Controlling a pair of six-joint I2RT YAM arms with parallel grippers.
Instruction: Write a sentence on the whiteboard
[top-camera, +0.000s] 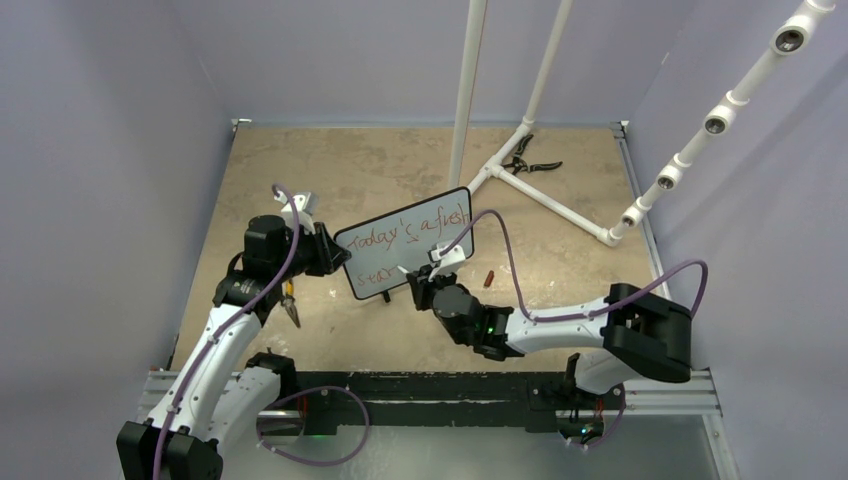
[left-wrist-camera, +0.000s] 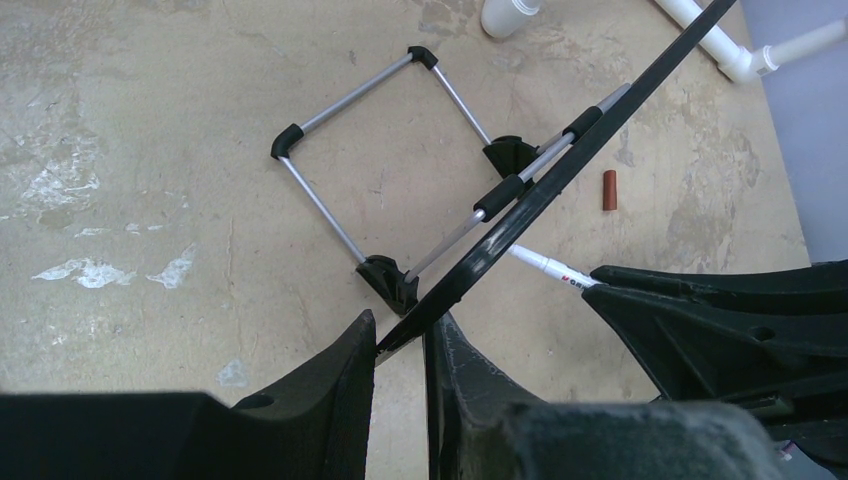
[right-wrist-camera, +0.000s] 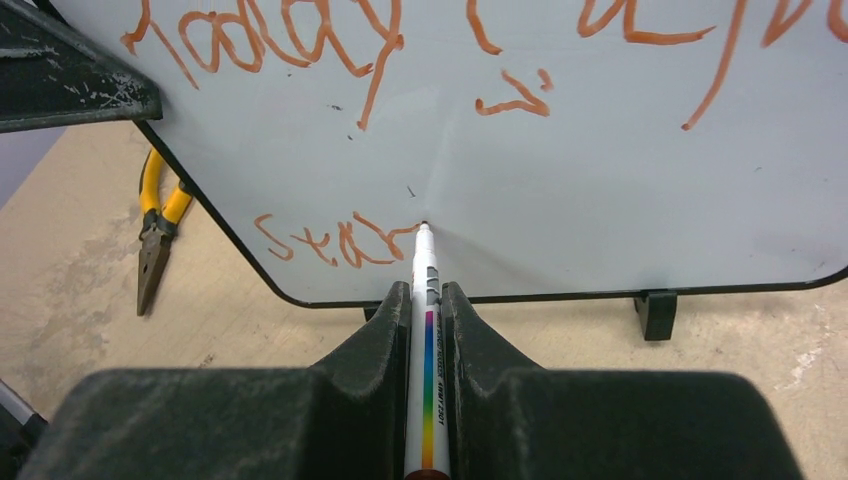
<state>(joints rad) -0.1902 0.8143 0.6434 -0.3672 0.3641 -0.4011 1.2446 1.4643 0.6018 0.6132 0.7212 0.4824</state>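
The whiteboard (top-camera: 415, 262) stands tilted on its black feet mid-table, seen edge-on in the left wrist view as a black frame (left-wrist-camera: 600, 130). The sentence (top-camera: 410, 230) is in red cursive, "Today's a fresh" above and "star" (right-wrist-camera: 335, 240) below. My left gripper (left-wrist-camera: 400, 325) is shut on the board's left edge, also visible from above (top-camera: 335, 256). My right gripper (right-wrist-camera: 427, 292) is shut on a white marker (right-wrist-camera: 424, 270) with a rainbow stripe. The marker's tip touches the board just right of "star". From above, the right gripper (top-camera: 422, 282) sits in front of the board's lower edge.
Yellow-handled pliers (top-camera: 290, 303) lie left of the board, also in the right wrist view (right-wrist-camera: 155, 240). A red marker cap (top-camera: 489, 277) lies to the board's right. A white pipe frame (top-camera: 545, 190) and black pliers (top-camera: 525, 160) are behind. The board's wire stand (left-wrist-camera: 330, 200) rests behind it.
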